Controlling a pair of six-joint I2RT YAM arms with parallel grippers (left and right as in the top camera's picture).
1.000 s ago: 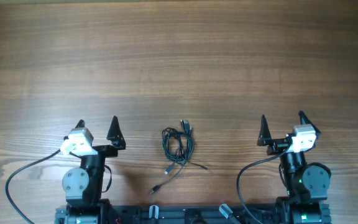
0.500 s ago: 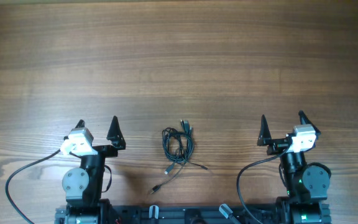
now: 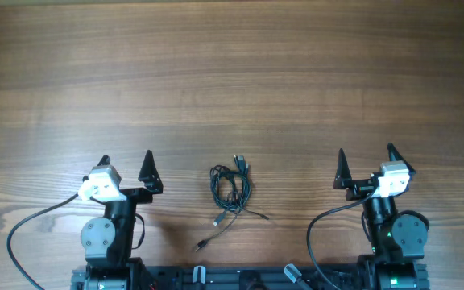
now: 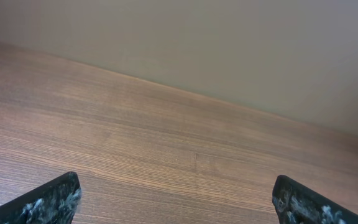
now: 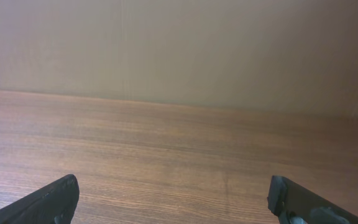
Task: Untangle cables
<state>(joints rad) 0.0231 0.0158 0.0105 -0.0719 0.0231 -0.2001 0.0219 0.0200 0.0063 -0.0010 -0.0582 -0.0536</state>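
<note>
The cables (image 3: 230, 190) lie as a small tangled bundle of thin black cords on the wooden table, near the front edge, midway between the arms. Loose ends with small plugs trail toward the front. My left gripper (image 3: 126, 162) is open and empty, to the left of the bundle. My right gripper (image 3: 365, 155) is open and empty, to the right of it. The left wrist view shows only my open fingertips (image 4: 176, 199) over bare wood. The right wrist view shows the same (image 5: 174, 198). The cables are out of view in both wrist views.
The wooden table (image 3: 232, 80) stretches far beyond the arms. A plain wall (image 5: 179, 50) stands behind its far edge. Thick black wiring (image 3: 35, 221) loops from my left arm base, and another loop (image 3: 329, 221) from the right.
</note>
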